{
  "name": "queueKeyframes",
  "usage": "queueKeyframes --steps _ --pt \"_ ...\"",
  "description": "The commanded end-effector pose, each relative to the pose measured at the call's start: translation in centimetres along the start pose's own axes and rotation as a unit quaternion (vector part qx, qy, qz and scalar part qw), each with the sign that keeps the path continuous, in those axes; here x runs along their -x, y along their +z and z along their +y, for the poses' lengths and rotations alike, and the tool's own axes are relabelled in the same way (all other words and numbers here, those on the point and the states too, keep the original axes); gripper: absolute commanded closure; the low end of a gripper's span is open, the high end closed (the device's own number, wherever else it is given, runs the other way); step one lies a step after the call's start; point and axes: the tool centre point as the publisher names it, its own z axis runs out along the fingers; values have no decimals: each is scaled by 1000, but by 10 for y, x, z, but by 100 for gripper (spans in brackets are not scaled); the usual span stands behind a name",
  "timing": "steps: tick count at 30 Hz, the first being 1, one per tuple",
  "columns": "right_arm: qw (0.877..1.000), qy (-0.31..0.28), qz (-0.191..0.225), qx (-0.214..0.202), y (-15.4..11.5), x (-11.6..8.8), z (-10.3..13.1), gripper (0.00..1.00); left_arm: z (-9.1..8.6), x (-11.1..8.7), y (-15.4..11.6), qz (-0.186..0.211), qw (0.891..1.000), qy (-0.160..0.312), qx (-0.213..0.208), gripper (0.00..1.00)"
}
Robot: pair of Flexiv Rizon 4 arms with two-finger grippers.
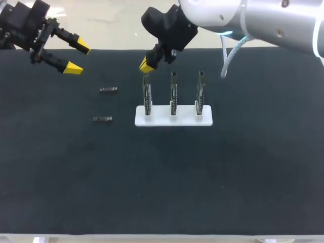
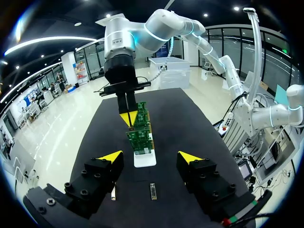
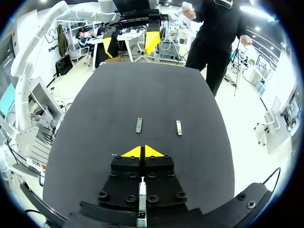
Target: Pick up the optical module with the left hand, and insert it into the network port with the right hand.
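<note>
Two optical modules lie flat on the dark counter (image 1: 162, 192), left of a white rack (image 1: 185, 120) holding three upright boards.
Over the far left corner the left fingers (image 1: 75, 68) hang spread wide, gripping nothing; the far module (image 1: 108, 89) and near module (image 1: 103, 119) are slim dark bars with a dull metal sheen, parallel and apart, well in from every edge, with counter showing all round each; the right fingers (image 1: 146, 65), pressed together with nothing seen between them, sit just above the leftmost board (image 1: 147, 98), contact unclear; the rack stands in from the far edge.
</note>
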Motion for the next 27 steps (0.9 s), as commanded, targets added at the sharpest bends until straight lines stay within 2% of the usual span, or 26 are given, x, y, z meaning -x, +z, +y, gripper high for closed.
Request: queueKeyframes --steps 1,6,13,18,27 --pt "1000 -2 -1 6 -12 5 -3 100 0 0 0 2 1000 0 -1 0" --pt "1000 -5 -13 8 -31 7 -7 100 0 0 0 2 1000 0 -1 0" --pt "1000 -2 -26 -11 -54 -5 -7 100 0 0 0 2 1000 0 -1 0" --pt "1000 -3 -24 -13 -77 -19 -2 100 0 0 0 2 1000 0 -1 0" --pt "999 -14 -31 -8 -117 -59 12 100 0 0 0 2 1000 0 -1 0"
